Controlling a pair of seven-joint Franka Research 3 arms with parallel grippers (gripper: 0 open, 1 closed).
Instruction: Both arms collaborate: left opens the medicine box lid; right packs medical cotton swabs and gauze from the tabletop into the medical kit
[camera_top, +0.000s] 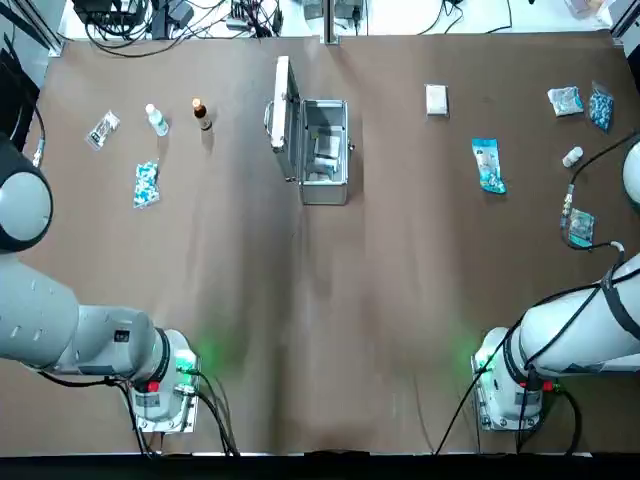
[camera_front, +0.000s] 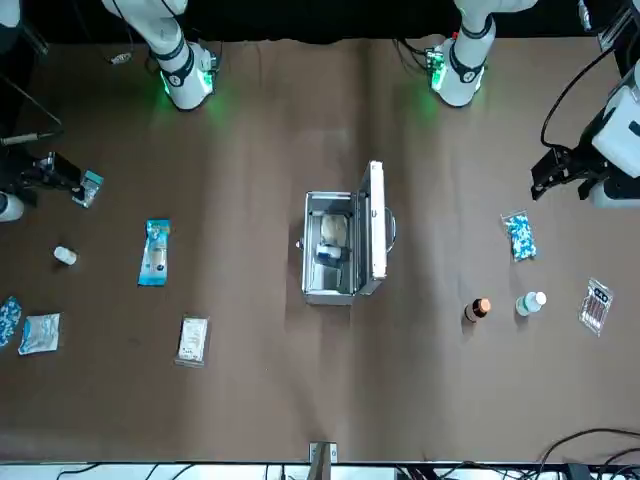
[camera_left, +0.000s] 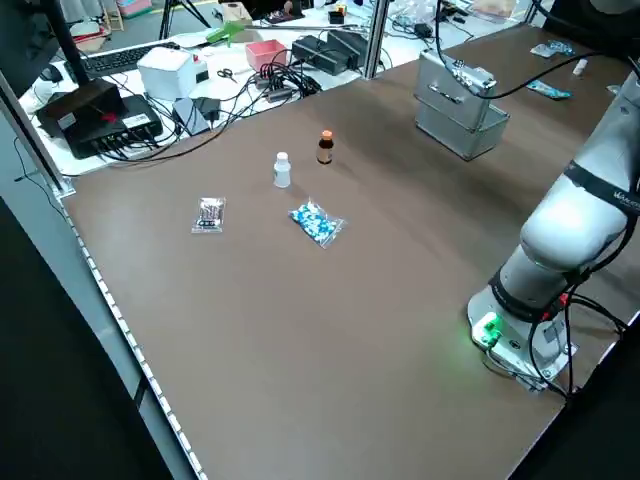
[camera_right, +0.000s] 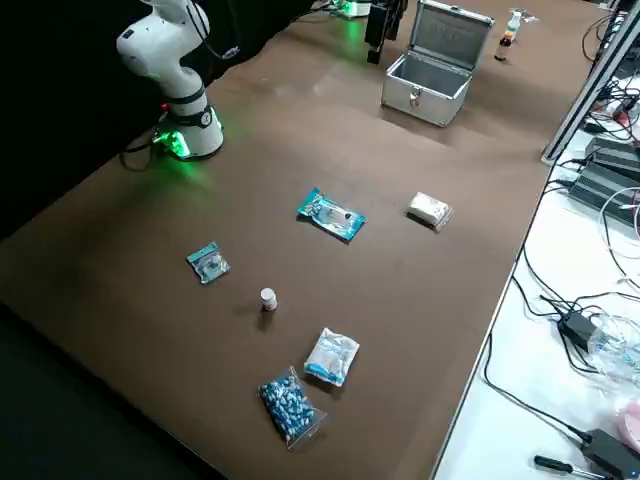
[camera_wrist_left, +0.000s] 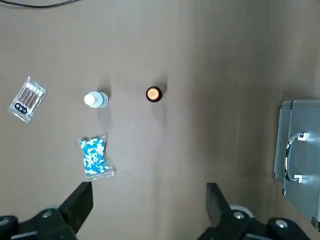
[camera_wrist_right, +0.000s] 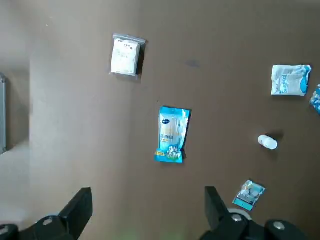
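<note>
From where I stood, the medical kit (camera_top: 325, 192) sat with its lid (camera_front: 377, 225) raised on the robot's left side of the box, so the opening step looked done and the packing was what remained. Something lay inside the kit, but I couldn't make out what.

The left gripper (camera_wrist_left: 150, 200) was well apart from the kit, off to its left above the tabletop (camera_top: 300, 390), its two fingers spread with nothing between them. The right gripper (camera_wrist_right: 149, 202) hung above the table well to the kit's right, its claw spread too and holding nothing.

The medical cotton swabs (camera_wrist_right: 173, 134) lay flat to the right of the kit, about level with its half nearer the arms. The gauze (camera_wrist_right: 125, 56) lay between the kit and the swabs from side to side, but farther from the arms than the swabs were.

To my eye the swab packet would be light, its film slick and bendy, with the swabs giving it some stiffness lengthwise. I'd have pinched it across its narrow width, at the middle, so neither end drooped against the kit's rim. The gauze seemed light as well, soft and squashy inside a loose clear sleeve; a grip across the padded white body looked safer than one on the slippery margin, which might have let the packet swing or slide out on the way over to the kit.
</note>
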